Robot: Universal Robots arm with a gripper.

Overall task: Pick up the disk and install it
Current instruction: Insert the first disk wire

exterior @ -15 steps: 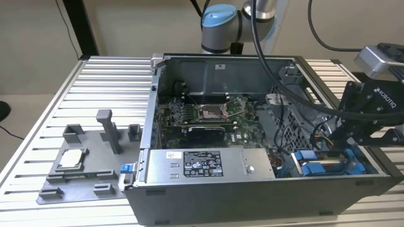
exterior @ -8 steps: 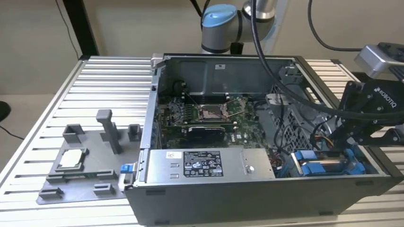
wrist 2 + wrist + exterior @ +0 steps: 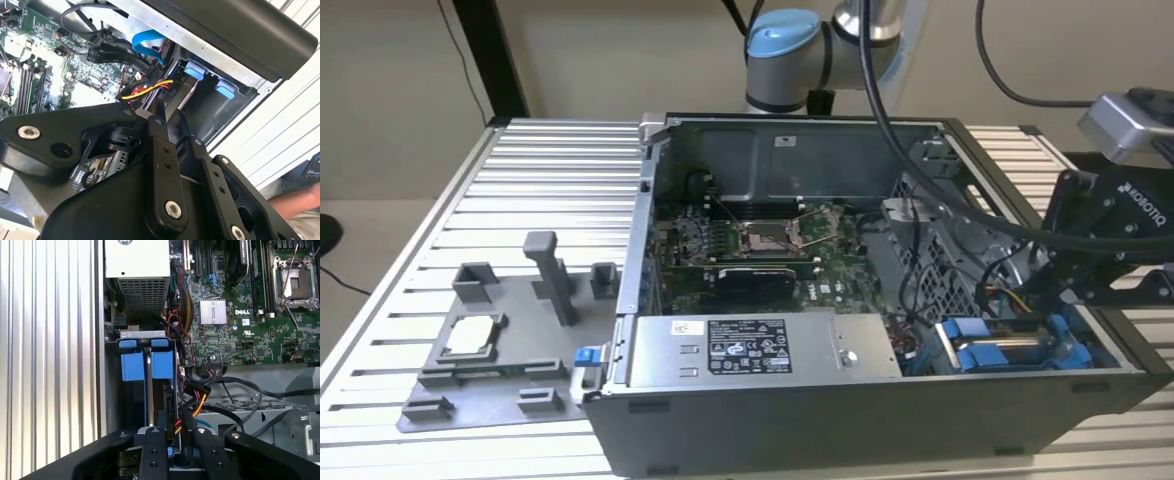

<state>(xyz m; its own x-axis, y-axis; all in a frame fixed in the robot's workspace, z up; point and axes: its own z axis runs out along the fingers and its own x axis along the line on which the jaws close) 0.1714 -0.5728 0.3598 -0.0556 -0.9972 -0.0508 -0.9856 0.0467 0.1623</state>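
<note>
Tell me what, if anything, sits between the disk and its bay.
Nothing visible blocks it. In the first wrist view the disk already stands edge-on in the drive bay, blue rails at its end. The gripper is at its near edge. A red-and-yellow cable bundle runs close beside it.

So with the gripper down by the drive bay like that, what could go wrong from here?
The gripper sits right at the disk, which stands on edge in the bay between its blue rails. Two risks:
1. The red and yellow cable bundle runs close beside the fingers and could snag or get pinched.
2. The disk might go in skewed and jam against the case wall.
</note>
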